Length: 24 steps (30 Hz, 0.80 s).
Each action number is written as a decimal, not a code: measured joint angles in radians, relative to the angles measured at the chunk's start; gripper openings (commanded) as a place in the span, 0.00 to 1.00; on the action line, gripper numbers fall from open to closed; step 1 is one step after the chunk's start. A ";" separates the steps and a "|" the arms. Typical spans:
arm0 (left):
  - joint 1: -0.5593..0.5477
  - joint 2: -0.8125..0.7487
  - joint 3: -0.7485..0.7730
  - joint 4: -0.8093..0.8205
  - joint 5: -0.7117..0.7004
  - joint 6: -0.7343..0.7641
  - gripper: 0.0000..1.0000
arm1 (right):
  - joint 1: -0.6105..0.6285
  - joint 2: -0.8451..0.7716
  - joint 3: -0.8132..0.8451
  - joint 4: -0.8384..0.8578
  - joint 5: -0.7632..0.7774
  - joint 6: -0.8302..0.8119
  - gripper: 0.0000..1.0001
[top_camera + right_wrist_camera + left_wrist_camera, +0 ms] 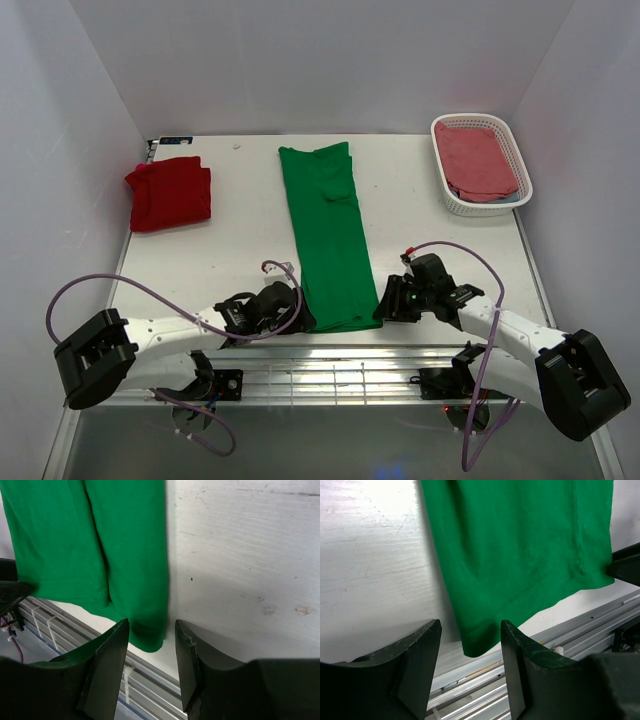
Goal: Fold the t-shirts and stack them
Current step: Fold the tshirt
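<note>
The green t-shirt [328,235] lies folded into a long strip down the middle of the table. Its near hem reaches the table's front edge. My left gripper [300,318] is open at the hem's near left corner [477,642], which sits between the fingers. My right gripper [385,305] is open at the hem's near right corner [150,637], also between the fingers. The red t-shirt [169,192] lies folded at the far left of the table.
A white basket [445,188] holding pinkish-red cloth [478,160] stands at the far right. Metal rails [330,372] run along the table's near edge, just below the green hem. White walls close in the table on three sides.
</note>
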 measured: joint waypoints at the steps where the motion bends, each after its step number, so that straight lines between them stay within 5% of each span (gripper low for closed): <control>1: 0.000 0.013 0.005 0.009 0.004 0.003 0.60 | 0.003 0.004 0.000 0.008 -0.005 0.003 0.48; 10: 0.000 0.061 0.018 0.011 0.018 0.021 0.24 | 0.035 0.013 -0.001 0.025 -0.010 0.011 0.46; 14: 0.001 0.069 0.020 0.003 0.022 0.018 0.15 | 0.046 0.026 -0.013 0.041 -0.019 0.015 0.21; 16: 0.001 0.072 0.024 0.003 0.023 0.016 0.00 | 0.051 0.036 -0.023 0.052 -0.025 0.015 0.12; 24: 0.000 0.061 0.047 -0.071 0.045 0.019 0.00 | 0.105 0.039 -0.029 0.054 -0.035 0.028 0.08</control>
